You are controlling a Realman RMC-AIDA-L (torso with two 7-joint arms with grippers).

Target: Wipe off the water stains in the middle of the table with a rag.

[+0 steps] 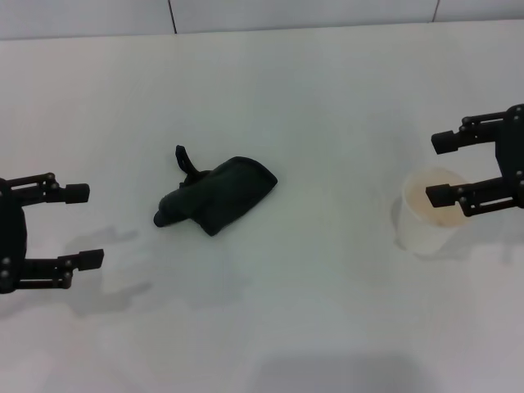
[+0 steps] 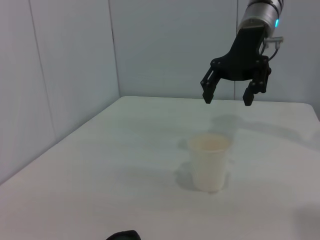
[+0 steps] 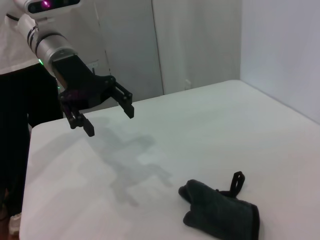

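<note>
The dark rag (image 1: pixel 214 196) lies rumpled on the white table (image 1: pixel 311 106), left of the middle; it also shows in the right wrist view (image 3: pixel 222 210). No orange-brown puddle shows on the table surface. My left gripper (image 1: pixel 84 226) is open and empty, hovering to the left of the rag; it also shows in the right wrist view (image 3: pixel 107 120). My right gripper (image 1: pixel 438 169) is open and empty, raised over a white cup (image 1: pixel 430 221) at the right. The left wrist view shows the right gripper (image 2: pixel 227 99) well above the cup (image 2: pixel 210 162).
The cup holds pale orange-brown liquid and stands upright near the table's right side. Grey wall panels (image 1: pixel 246 12) run along the table's far edge. Bare table lies between the rag and the cup.
</note>
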